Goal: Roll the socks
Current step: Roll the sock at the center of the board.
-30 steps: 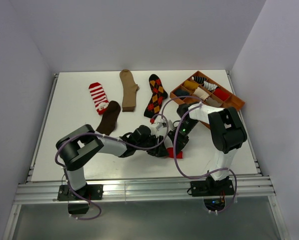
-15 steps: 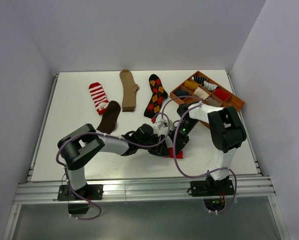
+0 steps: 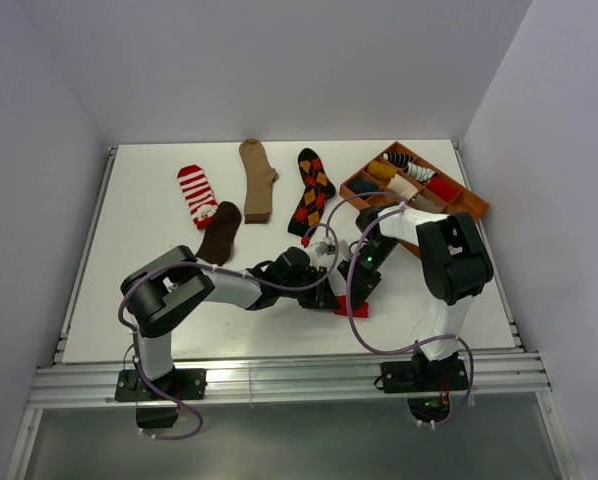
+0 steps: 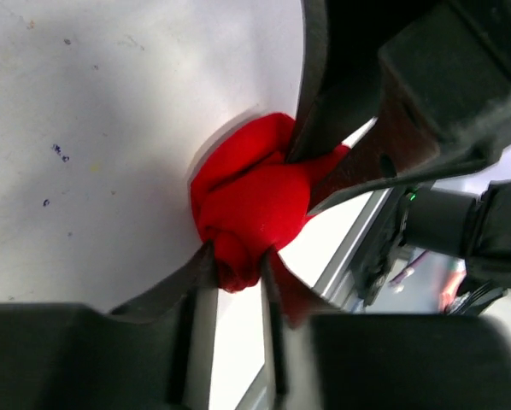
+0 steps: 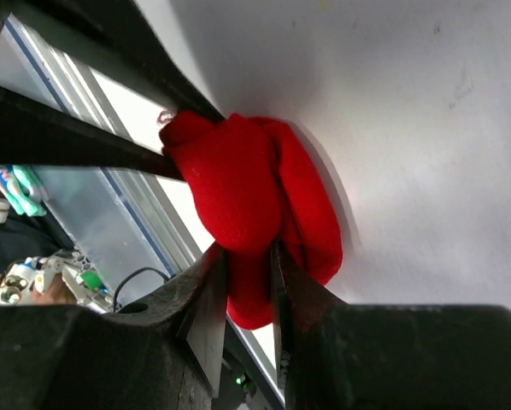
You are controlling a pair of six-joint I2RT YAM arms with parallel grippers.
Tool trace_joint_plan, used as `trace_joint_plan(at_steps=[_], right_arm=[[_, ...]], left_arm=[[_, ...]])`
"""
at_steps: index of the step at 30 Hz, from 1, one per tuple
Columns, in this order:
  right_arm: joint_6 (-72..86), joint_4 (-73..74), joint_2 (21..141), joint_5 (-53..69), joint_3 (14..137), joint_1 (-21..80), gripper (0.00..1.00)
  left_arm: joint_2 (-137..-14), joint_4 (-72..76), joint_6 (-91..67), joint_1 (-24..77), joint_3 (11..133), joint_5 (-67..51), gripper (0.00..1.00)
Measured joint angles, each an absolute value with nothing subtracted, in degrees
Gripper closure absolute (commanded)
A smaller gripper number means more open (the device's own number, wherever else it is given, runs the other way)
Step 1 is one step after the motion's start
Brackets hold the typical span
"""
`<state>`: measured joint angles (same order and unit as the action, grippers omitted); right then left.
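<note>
Right gripper [image 5: 245, 282] pinches the red sock [image 5: 238, 188] (bunched up); left gripper [image 5: 174, 137] grips its far end.

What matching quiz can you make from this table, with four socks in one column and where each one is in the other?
Column one:
1. red sock
2. tan sock
3. striped sock
4. argyle sock

Column two:
A. flat, farthest left of all the socks
B. flat, next to the wooden tray
C. bunched up, pinched by the left gripper and the right gripper
D. flat, between the striped and argyle ones

Pairs: 1-C, 2-D, 3-A, 4-B.
</note>
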<state>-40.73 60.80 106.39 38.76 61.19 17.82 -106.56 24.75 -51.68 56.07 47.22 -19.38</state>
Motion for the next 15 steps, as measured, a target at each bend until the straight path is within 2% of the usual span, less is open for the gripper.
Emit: trace_joint_plan(at_steps=[1,4,7,15], right_arm=[[-40.5,60.9,106.4,38.6,61.2,17.7,0.8],[-40.0,61.0,106.4,38.2,61.2,17.6,0.8],[-38.9,61.1,106.4,37.7,61.2,17.2,0.79],[-35.6,59.5,105.5,37.2,60.3,16.9,0.61]], left_arm=[[-106.8,24.2,-52.5,56.1,47.7,-19.4,0.87],[-107.0,21.1,-55.2,56.1,49.3,-19.3,1.0],[-107.4,17.3,-56.7,56.2,51.6,-18.7,1.0],[-107.6,4.7,-58.6,56.8,58.0,-15.9,1.0]])
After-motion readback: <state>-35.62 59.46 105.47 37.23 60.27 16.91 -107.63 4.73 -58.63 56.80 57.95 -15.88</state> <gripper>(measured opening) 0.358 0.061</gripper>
